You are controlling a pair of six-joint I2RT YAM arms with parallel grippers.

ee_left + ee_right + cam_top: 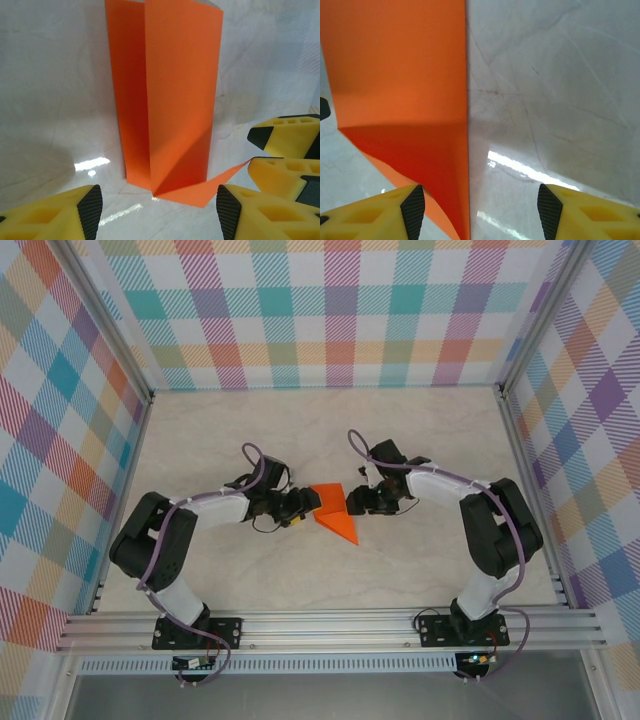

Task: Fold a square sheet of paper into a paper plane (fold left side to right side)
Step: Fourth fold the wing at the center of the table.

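Top external view: the folded orange paper point(335, 521) lies on the table point(300, 430) between both arms. Left fingers point(60, 212) and right fingers point(590, 212) stand open, holding nothing. Some folds exist; I judge the pointed plane is not yet finished.

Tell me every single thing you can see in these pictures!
folded sheet of paper: one, bright orange, lying on the table between the two grippers
table: one, pale marble look, under everything
walls: three, rainbow checks, at the back and on both sides
metal rail: one, silver, along the near edge, holding the arm bases
arms: two, black and white with purple cables; left arm, right arm
grippers: two, yellow fingers with black pads, both open; left gripper at the paper's left side, right gripper at its right side
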